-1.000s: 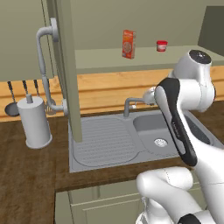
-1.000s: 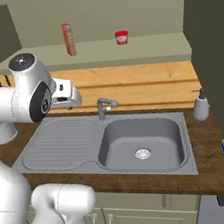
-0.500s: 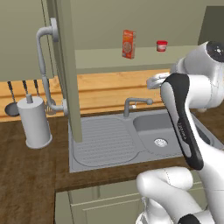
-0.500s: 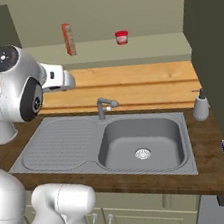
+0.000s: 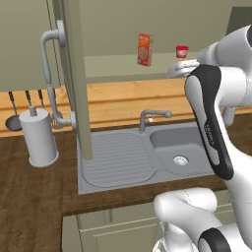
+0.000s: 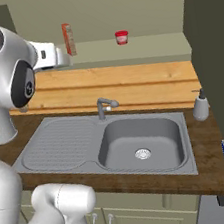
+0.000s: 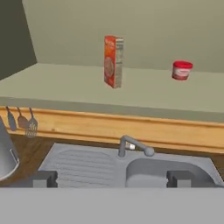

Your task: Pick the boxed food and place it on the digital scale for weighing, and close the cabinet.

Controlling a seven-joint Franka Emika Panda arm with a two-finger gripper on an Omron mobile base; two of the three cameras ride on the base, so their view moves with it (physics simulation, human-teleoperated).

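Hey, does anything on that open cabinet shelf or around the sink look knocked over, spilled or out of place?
Nothing stands out. The boxed food and small red-lidded jar stand upright on the shelf, and the sink looks dry.

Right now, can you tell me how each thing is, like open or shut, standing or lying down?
Carton: upright on the cabinet shelf, untouched.
Jar: upright, red lid on.
Cabinet: doors open.
End effector: open, empty.
Tap: no water running.
Sink: empty.
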